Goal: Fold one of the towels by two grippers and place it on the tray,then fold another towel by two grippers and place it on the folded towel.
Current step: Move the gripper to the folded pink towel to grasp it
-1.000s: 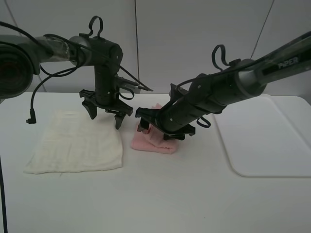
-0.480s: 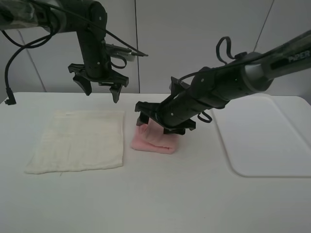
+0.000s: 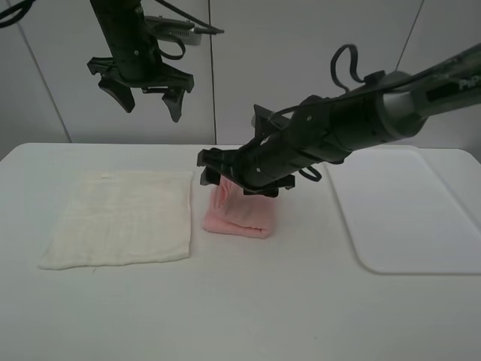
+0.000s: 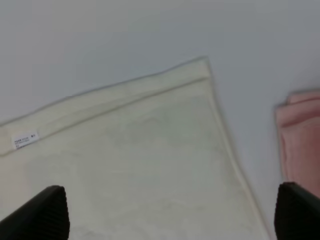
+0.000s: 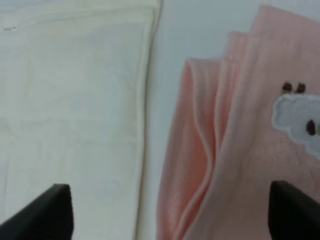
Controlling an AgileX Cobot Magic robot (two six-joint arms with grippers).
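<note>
Pink towel [image 3: 239, 210] now lies under right hand [image 3: 240, 178]; left hand [image 3: 141, 92] has risen.

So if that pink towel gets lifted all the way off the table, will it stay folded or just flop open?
The pink towel will probably sag: it already lies limply on the table under the right gripper. Its layers lie loose and fanned apart, so the fold could slip open. It looks light, since soft terry bends easily.

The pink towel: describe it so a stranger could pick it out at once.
On the white table, look between the spread cream-white towel and the white tray. The pink towel is the folded bundle there, under the right pincer. It alone is pink, thick and layered, with a small embroidered animal face.
</note>
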